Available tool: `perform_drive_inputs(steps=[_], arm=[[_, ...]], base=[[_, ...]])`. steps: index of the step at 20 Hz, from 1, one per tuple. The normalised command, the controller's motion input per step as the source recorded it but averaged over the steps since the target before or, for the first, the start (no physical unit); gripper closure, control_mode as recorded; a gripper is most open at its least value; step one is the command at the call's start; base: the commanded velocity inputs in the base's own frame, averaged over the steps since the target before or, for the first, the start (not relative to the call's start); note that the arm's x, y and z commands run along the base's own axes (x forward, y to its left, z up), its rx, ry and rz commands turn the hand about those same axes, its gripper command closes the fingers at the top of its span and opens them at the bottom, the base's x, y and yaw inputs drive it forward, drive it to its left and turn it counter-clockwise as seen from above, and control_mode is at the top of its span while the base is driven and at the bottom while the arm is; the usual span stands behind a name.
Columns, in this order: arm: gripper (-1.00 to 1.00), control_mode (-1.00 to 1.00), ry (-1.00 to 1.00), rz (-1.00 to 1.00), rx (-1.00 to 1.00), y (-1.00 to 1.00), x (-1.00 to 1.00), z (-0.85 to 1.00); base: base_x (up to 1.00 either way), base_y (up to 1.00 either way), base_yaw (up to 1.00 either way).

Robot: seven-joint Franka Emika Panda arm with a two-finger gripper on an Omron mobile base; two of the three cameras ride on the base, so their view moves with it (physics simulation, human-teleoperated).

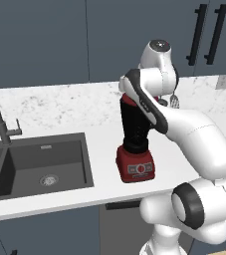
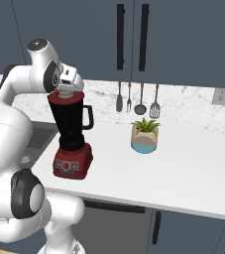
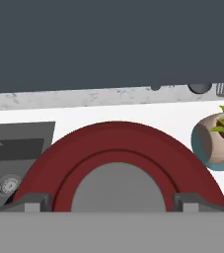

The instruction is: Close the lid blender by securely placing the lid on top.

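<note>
Blender (image 2: 73, 131) stands upright on the white worktop (image 2: 183, 168), just right of the sink (image 1: 40, 162). Its red base sits on the surface, with the black jar above it and the side handle turned toward the potted plant (image 2: 144, 135).

Lid (image 2: 64, 96): in the right base view a red band sits across the top of the jar, level with the rim. The hand (image 2: 70, 88) is directly above it and pressed close. In the left base view the forearm crosses in front of the jar top, so only a sliver of red shows there (image 1: 129, 99).

Hand view: the lid (image 3: 118, 163) lies straight below, with the red disc and grey centre knob centred between the two finger tips (image 3: 32, 201). The fingers stand wide, one at each side of the knob. I cannot tell from these frames whether they grip the lid's edge or only bracket it, so grip state is left undetermined.

Key relation: the lid lies straight down the hand's approach axis, and the jar's long axis is vertical and lines up with it. No sideways offset is visible.

Judgement: the lid appears on or very nearly on the rim, so the task is close to done. What remains is probably a short press straight down, then release. Risk: a sideways drift on retreat could tilt the lid off the rim.
</note>
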Motion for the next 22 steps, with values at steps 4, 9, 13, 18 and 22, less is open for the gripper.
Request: perform_drive_inputs(steps=[4,9,13,18,22], arm=[[-1.00,-1.00,-0.11,0.00,0.00,0.00,-0.13,0.34],[-1.00,-1.00,-0.37,0.00,0.07,-0.82,-0.98,-0.24],[-1.00,-1.00,-0.26,0.00,0.00,-1.00,-1.00,-0.98],[-1.00,-1.00,-0.20,0.00,-0.01,-1.00,-1.00,-1.00],[-1.00,-1.00,-0.34,0.00,0.17,-0.91,-1.00,-0.08]], base=[[0.00,0.00,0.00],[0.00,0.00,0.00],[0.00,0.00,0.00],[0.00,0.00,0.00],[0.00,0.00,0.00]])
